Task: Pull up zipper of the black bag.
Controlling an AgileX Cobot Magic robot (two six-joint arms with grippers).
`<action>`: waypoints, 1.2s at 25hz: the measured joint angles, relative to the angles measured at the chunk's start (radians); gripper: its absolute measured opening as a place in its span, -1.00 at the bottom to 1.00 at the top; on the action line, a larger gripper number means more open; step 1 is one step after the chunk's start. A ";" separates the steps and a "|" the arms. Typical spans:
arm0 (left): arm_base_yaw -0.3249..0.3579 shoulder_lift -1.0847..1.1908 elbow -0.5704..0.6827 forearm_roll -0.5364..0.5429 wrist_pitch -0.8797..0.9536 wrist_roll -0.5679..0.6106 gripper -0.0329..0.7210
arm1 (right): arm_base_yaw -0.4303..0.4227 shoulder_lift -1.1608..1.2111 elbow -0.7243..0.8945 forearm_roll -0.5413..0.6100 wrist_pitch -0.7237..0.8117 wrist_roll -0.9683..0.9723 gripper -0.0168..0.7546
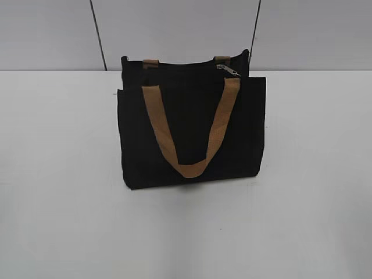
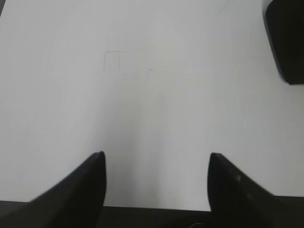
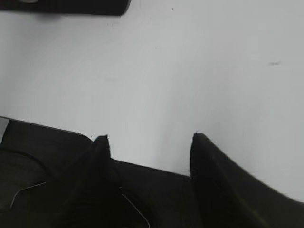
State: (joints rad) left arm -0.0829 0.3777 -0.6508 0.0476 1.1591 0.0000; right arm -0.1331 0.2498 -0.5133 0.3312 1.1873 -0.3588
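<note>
The black bag stands upright in the middle of the white table in the exterior view, with a tan loop handle hanging down its front. The zipper runs along the top edge, and its small silver pull tab sits near the right end. A corner of the bag shows at the top right of the left wrist view and at the top left of the right wrist view. My left gripper is open and empty over bare table. My right gripper is open and empty. Neither gripper appears in the exterior view.
The white table spreads around the bag on all sides. A grey panelled wall rises behind the table's far edge. Faint pencil-like marks show on the table surface in the left wrist view.
</note>
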 joint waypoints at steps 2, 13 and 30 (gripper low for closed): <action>0.000 -0.096 0.036 -0.007 0.021 0.000 0.42 | 0.000 -0.043 0.000 0.000 0.001 -0.004 0.13; 0.000 -0.386 0.088 0.038 0.028 0.049 0.42 | 0.000 -0.169 0.025 -0.001 -0.065 -0.021 0.09; 0.001 -0.387 0.123 -0.020 -0.099 0.058 0.42 | 0.000 -0.241 0.025 -0.002 -0.066 -0.021 0.08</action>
State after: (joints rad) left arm -0.0817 -0.0094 -0.5276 0.0276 1.0598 0.0578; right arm -0.1331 0.0085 -0.4887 0.3294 1.1209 -0.3801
